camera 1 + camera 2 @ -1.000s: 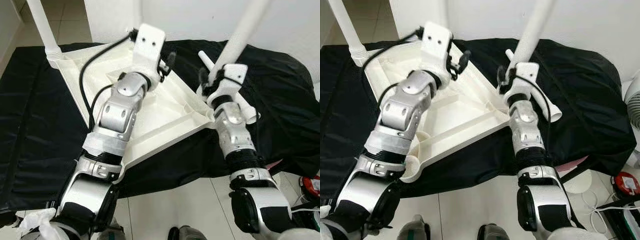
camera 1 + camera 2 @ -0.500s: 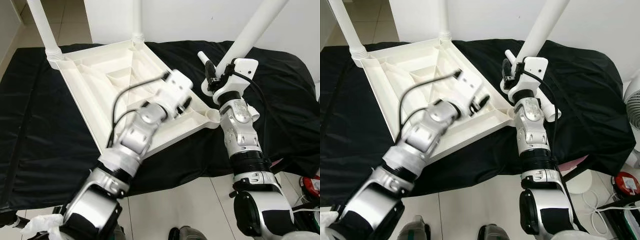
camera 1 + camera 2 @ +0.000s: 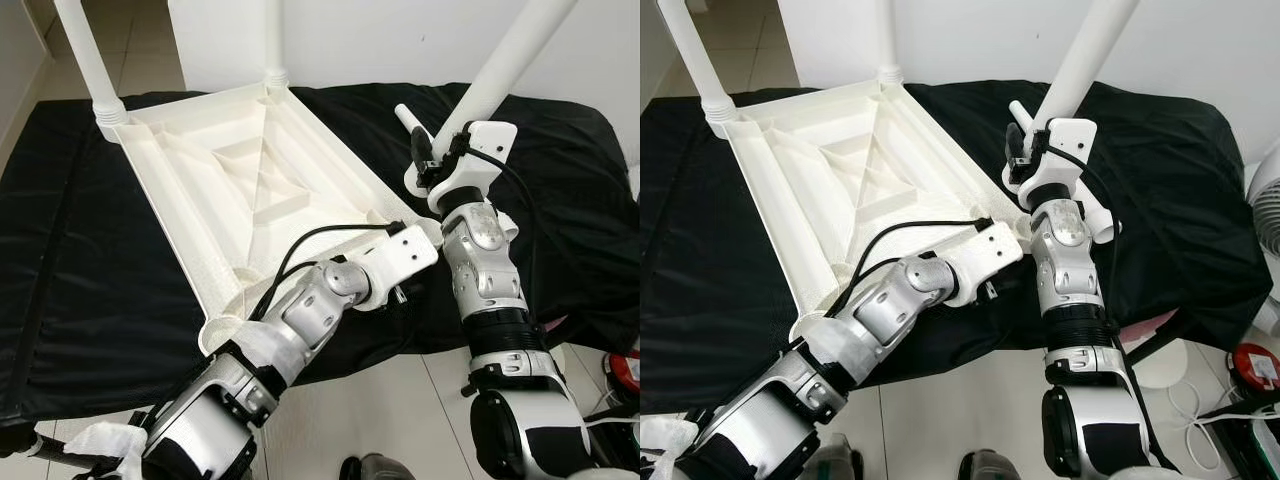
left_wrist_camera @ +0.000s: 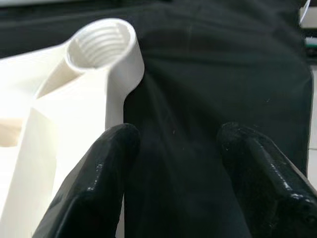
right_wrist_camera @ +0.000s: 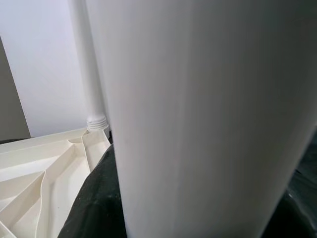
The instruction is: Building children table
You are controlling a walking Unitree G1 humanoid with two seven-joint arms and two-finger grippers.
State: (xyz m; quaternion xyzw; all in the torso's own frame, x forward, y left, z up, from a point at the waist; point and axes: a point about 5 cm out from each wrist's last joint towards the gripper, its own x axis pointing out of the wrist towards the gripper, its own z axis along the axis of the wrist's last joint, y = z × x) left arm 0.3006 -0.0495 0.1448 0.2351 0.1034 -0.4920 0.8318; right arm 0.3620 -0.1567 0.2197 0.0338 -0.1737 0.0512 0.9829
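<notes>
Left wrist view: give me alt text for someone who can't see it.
The left gripper hangs open over black cloth, one black finger beside the edge of the upturned white tabletop. Just ahead sits the tabletop's empty threaded leg socket.

This looks like a room in a home, set up as a makeshift assembly spot. The floor [image 3: 390,395] is laid with pale glossy tiles with thin grout lines, and a plain white wall [image 3: 400,40] rises behind. A low surface draped in a wrinkled black cloth [image 3: 80,300] fills the middle, its front edge hanging toward the tiles. An upturned white plastic children's tabletop [image 3: 210,190] lies on the cloth toward its back left corner. At the right edge of the floor sit household odds and ends: part of a white fan [image 3: 1262,200], a red-and-white object [image 3: 1252,366] and loose cables [image 3: 1200,405]
</notes>
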